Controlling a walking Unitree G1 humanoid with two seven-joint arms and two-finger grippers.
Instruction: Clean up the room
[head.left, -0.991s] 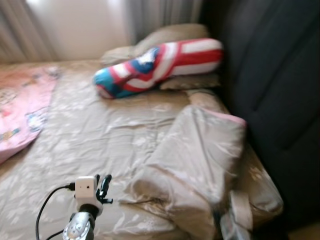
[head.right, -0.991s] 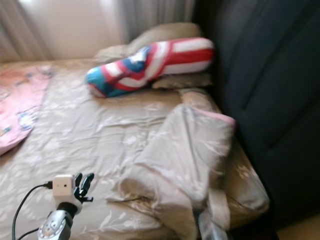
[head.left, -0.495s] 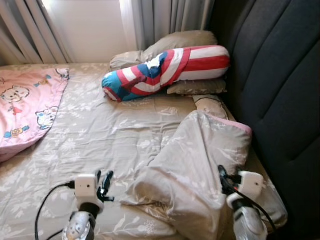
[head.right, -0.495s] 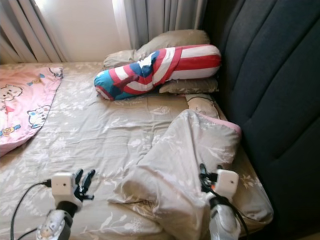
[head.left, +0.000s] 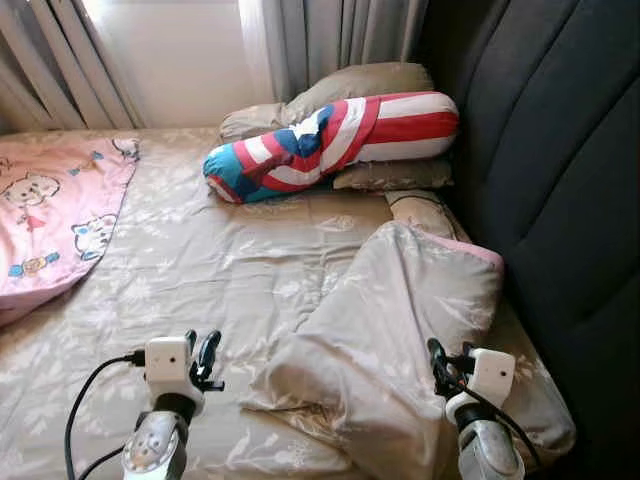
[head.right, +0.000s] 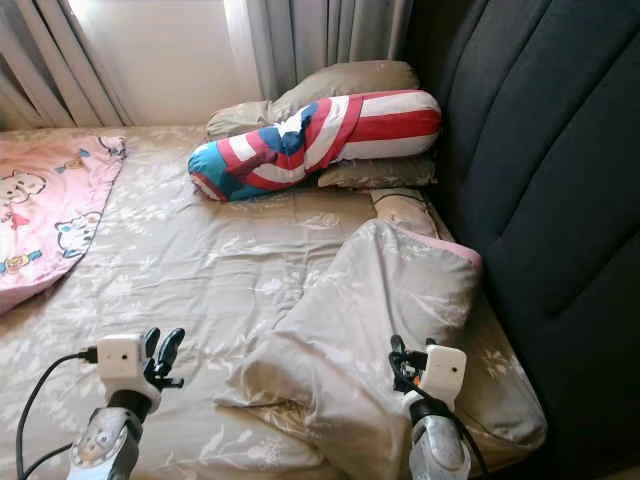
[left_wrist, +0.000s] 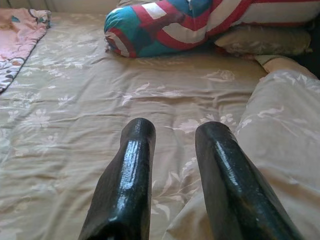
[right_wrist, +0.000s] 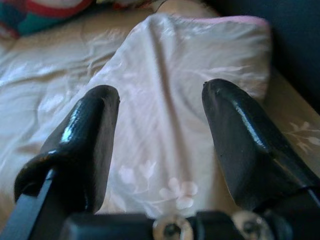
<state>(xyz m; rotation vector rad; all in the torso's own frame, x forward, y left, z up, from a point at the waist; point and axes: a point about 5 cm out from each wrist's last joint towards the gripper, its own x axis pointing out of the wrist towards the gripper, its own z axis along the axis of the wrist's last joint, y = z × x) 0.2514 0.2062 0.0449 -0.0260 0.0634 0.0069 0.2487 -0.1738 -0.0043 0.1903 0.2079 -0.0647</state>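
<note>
While both my grippers hover low over the bed (head.left: 180, 260), I judge I'm about to straighten the crumpled quilt (head.left: 390, 330). My right gripper (head.left: 437, 358) hangs spread over its fold, my left gripper (head.left: 200, 352) parted beside its edge, both empty. Next: pinch an edge. Pillows (head.left: 340, 135) and a pink blanket (head.left: 45, 220) lie beyond.

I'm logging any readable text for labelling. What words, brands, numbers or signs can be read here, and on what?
None can be read.
Pink blanket: cartoon animal prints, no legible words.
Striped bolster pillow: a white star with red, white and blue bands, no lettering.
Folded beige duvet: flower pattern, no text.
</note>
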